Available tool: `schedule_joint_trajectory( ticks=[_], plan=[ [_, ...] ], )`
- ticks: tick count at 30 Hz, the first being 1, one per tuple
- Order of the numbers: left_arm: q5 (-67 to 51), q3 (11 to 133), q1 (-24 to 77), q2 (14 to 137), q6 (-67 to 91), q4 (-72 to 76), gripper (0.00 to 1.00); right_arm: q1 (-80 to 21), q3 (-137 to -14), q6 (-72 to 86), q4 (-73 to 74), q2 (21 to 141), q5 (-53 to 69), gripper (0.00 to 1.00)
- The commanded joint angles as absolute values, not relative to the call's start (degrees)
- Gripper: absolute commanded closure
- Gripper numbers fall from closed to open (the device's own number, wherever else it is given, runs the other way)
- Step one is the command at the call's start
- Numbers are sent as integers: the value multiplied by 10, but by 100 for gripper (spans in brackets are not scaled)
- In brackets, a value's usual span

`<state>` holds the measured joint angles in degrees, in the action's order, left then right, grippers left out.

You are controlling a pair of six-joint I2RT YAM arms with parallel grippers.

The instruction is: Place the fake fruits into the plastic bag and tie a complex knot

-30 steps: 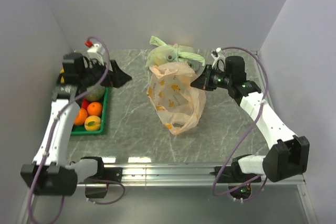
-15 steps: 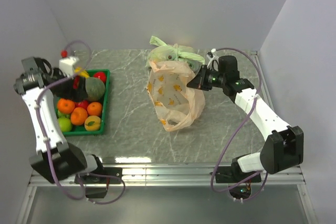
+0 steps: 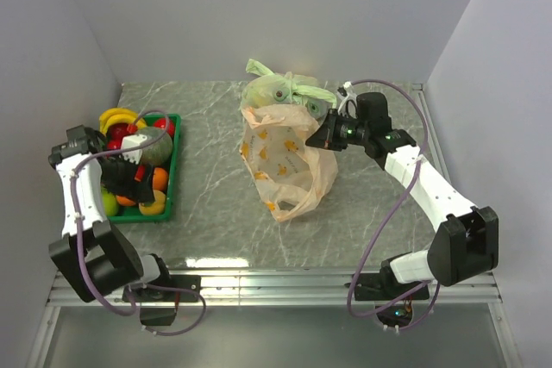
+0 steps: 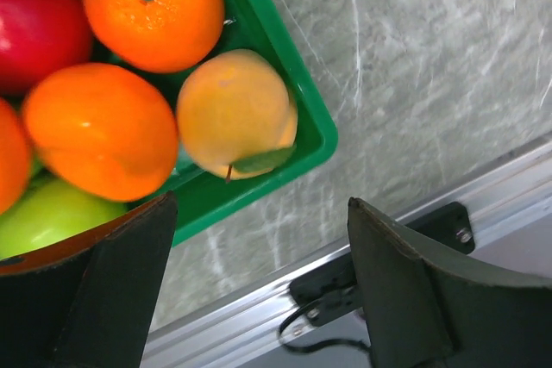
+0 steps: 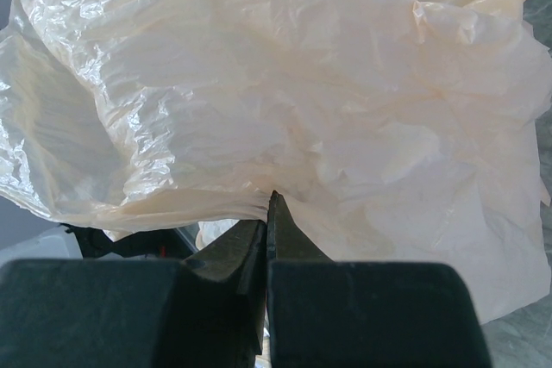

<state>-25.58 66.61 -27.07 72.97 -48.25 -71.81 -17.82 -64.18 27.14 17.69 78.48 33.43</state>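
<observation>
Loading step: my right pincer (image 5: 267, 202) was clamped on the plastic bag (image 3: 285, 157) rim, left pincer (image 4: 259, 230) apart above the fake fruits (image 4: 233, 114); next, lower and grab one.

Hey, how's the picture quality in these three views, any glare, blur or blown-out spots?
Top view: even light, white glare on the table by its near edge. Left wrist view: the oranges are sharp, the left gripper dark and soft-edged. Right wrist view: the bag is bright, nearly washed out; the right gripper pinching it is almost black.
</observation>
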Motion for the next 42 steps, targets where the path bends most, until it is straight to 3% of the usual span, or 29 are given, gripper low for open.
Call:
schedule_joint_trajectory(
  ticks=[1,14,22,35,39,42],
  plan=[
    [-254,643,-270,745,-415,-682,15,-184,-648,261,174,782,331,100],
    [-173,531,-254,702,-209,-520,12,-183,-631,265,167,779,335,100],
    [-158,511,-245,714,-205,-480,17,-184,-628,274,160,786,340,100],
    [-186,489,-236,753,-217,-437,14,-183,-626,266,167,786,337,100],
    [-194,483,-233,758,-216,-425,19,-183,-624,265,169,782,335,100],
    [-202,491,-234,755,-222,-437,34,-184,-624,262,171,781,333,100]
  ],
)
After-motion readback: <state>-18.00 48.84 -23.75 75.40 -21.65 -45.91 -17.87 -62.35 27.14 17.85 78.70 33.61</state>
